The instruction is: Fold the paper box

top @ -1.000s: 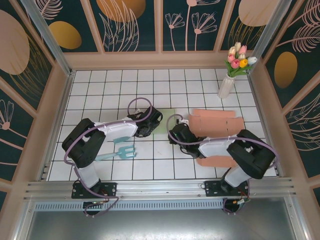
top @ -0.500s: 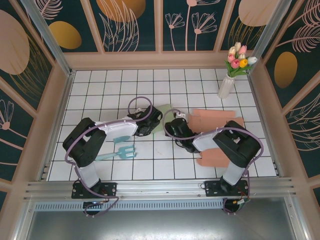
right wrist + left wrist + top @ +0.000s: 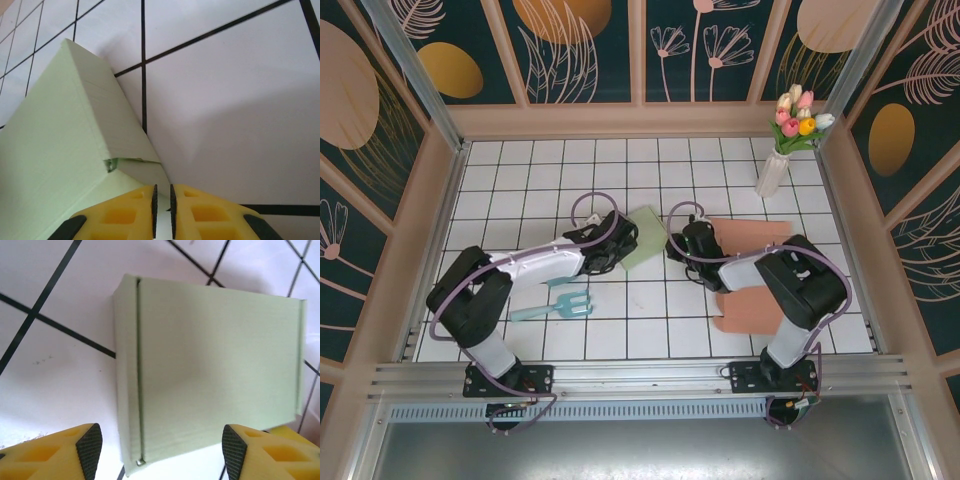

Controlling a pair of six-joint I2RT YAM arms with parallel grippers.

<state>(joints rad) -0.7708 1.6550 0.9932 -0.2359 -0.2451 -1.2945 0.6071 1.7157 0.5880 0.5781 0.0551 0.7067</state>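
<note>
Changes, near edge outward:
- Teal plastic hand fork (image 3: 556, 303), lower left of the overhead view: same spot as a second ago. Likewise the salmon flat cardboard sheet (image 3: 752, 312) at lower right.
- Left arm has risen slightly. Left gripper (image 3: 162, 447) has spread wider within the last second. The black-padded fingertips (image 3: 90, 444) now stand apart at the bottom corners of the wrist view, either side of the pale green paper box (image 3: 210, 375). No contact with it that I can see.
- Right arm has swung in from the lower right toward centre. Right gripper (image 3: 162, 200) sits at the box's near corner, jaws pressed almost together with a thin slit between. Cannot tell whether a thin edge is caught in that slit.
- The box lies at mid-frame overhead on the white tiled table (image 3: 650, 340), between the two grippers. It has turned and shifted slightly up-frame. It is already closed into a block, with one small flap gaping at the corner by the right gripper.

Reading: folding looks nearly done. The left jaws seem to be letting go or resetting while the right tends the last loose flap.

Further back: the rest of the same salmon cardboard sheet (image 3: 750, 233) at right of centre, and a white vase of tulips (image 3: 772, 172) at upper right. Both unmoved.

Writing: no brand, label or print readable on anything. The box faces are plain.
</note>
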